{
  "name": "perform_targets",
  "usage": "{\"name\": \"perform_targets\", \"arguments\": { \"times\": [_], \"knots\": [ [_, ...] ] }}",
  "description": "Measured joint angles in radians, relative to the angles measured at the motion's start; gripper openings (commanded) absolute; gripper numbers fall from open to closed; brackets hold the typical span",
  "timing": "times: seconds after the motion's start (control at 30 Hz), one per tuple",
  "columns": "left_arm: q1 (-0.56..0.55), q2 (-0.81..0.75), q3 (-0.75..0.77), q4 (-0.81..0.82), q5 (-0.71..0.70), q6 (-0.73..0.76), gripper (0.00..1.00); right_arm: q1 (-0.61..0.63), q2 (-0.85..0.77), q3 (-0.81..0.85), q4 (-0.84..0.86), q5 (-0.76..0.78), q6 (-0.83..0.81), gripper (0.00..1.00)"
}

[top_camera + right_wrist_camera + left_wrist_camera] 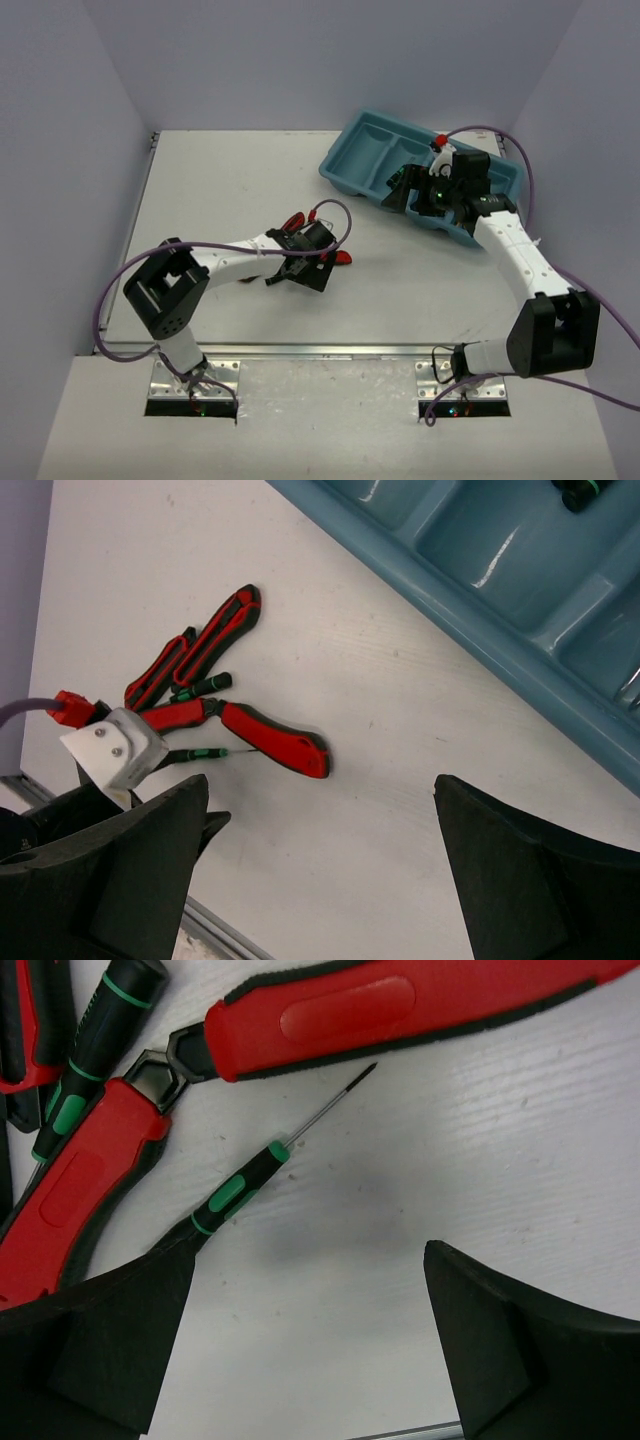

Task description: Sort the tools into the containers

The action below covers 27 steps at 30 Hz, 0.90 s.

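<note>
I see open cutters, red-handled, flat on my table, handles spread. A thin screwdriver, black and green, lies between those handles. Closed cutters lie just beside, a second screwdriver between the pairs. The teal tray sits well apart, a black-green tool end in one compartment.

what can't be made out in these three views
Top view: tools mostly hidden under the left gripper.
Top view: part of the tray covered by the right gripper.
Left wrist view: red-handled cutters cut off by the frame edges.
Right wrist view: black-and-green item in the tray, cut off at the top edge.
</note>
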Motion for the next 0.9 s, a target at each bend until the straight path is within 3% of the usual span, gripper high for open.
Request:
{"name": "perform_targets", "arguments": {
  "times": [0.23, 0.5, 0.57, 0.63, 0.67, 0.77, 0.9],
  "knots": [
    [0.043, -0.024, -0.039, 0.044, 0.151, 0.194, 0.96, 0.001, -0.007, -0.028, 0.022, -0.017, -0.003, 0.93],
    [0.098, 0.082, -0.021, 0.089, 0.216, 0.257, 0.91, 0.002, -0.034, -0.041, 0.031, -0.025, -0.011, 0.93],
    [0.103, 0.087, -0.018, 0.093, 0.216, 0.256, 0.79, 0.002, -0.042, -0.043, 0.039, -0.03, -0.015, 0.93],
    [0.104, 0.087, -0.018, 0.097, 0.221, 0.253, 0.54, 0.003, -0.046, -0.044, 0.048, -0.034, -0.018, 0.93],
    [0.105, 0.088, -0.018, 0.099, 0.222, 0.253, 0.47, 0.003, -0.047, -0.044, 0.05, -0.034, -0.02, 0.93],
    [0.106, 0.087, -0.02, 0.108, 0.223, 0.235, 0.44, 0.004, -0.047, -0.046, 0.056, -0.037, -0.021, 0.93],
    [0.102, 0.067, -0.054, 0.143, 0.219, 0.214, 0.26, 0.004, -0.047, -0.049, 0.06, -0.043, -0.021, 0.93]
  ]
}}
